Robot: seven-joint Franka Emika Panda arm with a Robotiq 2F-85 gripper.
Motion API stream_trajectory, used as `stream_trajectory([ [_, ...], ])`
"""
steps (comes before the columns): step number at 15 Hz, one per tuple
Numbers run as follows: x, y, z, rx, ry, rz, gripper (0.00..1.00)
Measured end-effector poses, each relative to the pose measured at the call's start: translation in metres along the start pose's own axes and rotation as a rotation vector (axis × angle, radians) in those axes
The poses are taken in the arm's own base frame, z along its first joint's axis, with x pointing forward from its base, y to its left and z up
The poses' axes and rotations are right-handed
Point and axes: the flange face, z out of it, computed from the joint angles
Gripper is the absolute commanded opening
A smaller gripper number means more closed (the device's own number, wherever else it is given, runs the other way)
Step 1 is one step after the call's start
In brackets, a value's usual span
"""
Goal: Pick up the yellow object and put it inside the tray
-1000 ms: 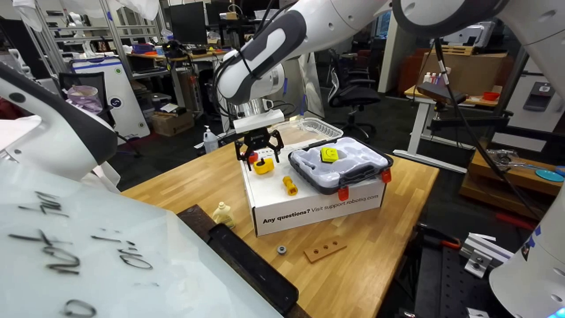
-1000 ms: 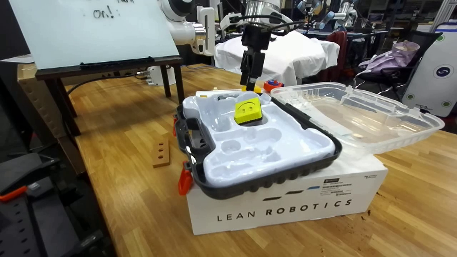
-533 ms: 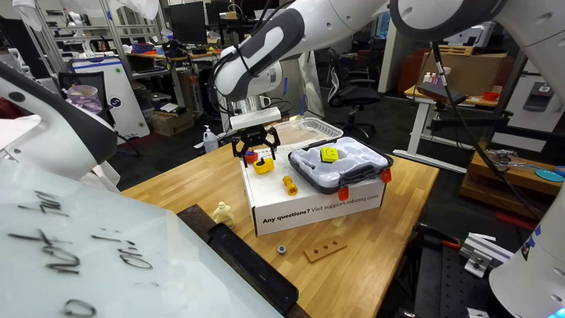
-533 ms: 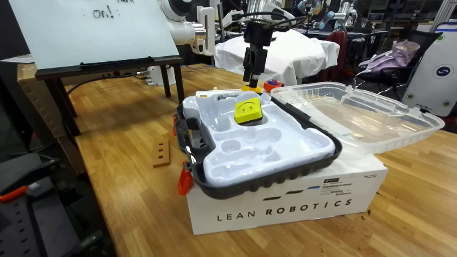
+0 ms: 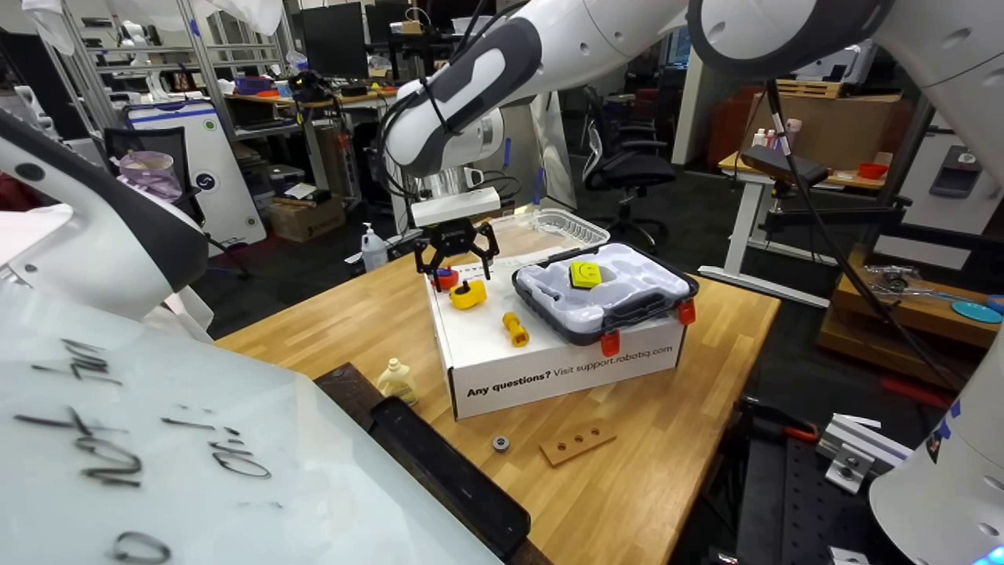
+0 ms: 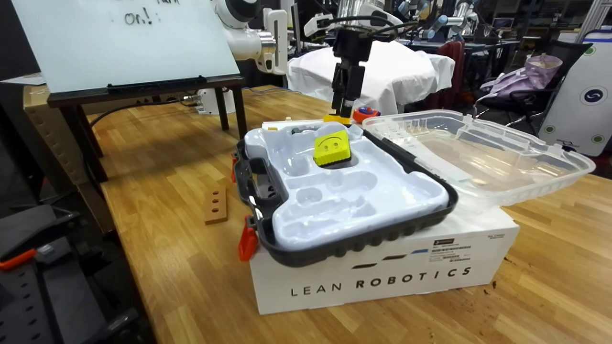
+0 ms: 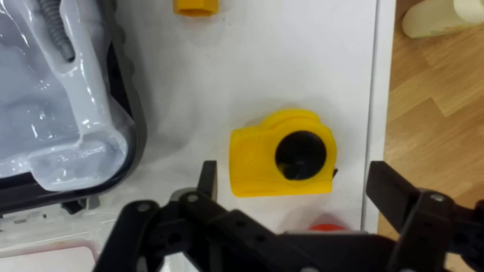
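A small bolt-shaped yellow piece (image 5: 515,330) lies on the white box in front of the case. Its end shows at the top of the wrist view (image 7: 196,6). A larger rounded yellow tape measure (image 5: 469,295) with a black disc lies further back, also in the wrist view (image 7: 251,162). The white-grey moulded tray (image 6: 397,169) sits in an open black case, with a yellow smiley block (image 6: 332,147) in it. My gripper (image 7: 293,168) is open and empty above the tape measure, its fingers apart from it on both sides. It shows in both exterior views (image 5: 463,282) (image 6: 346,111).
The white box (image 5: 541,386) carries everything; a see-through lid (image 6: 507,191) hinges off the case. A red item (image 6: 366,113) lies behind the tape measure. A cream bottle (image 5: 398,382), grey ring (image 5: 500,444) and holed wooden block (image 5: 578,446) stand on the table.
My gripper has risen slightly and shifted a little, rightward in an exterior view, toward the back end of the box. It stays open. The objects have not moved.
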Motion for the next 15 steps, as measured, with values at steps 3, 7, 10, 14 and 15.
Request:
stream_trajectory([
  [3, 0.006, 0.005, -0.005, 0.017, 0.001, 0.016, 1.0],
  [7, 0.005, 0.003, 0.0, 0.021, -0.011, 0.017, 1.0],
  [10, 0.005, 0.002, 0.004, 0.019, -0.017, 0.017, 1.0],
  [14, 0.005, 0.002, 0.008, 0.016, -0.02, 0.018, 1.0],
  [15, 0.005, 0.002, 0.008, 0.016, -0.02, 0.018, 1.0],
])
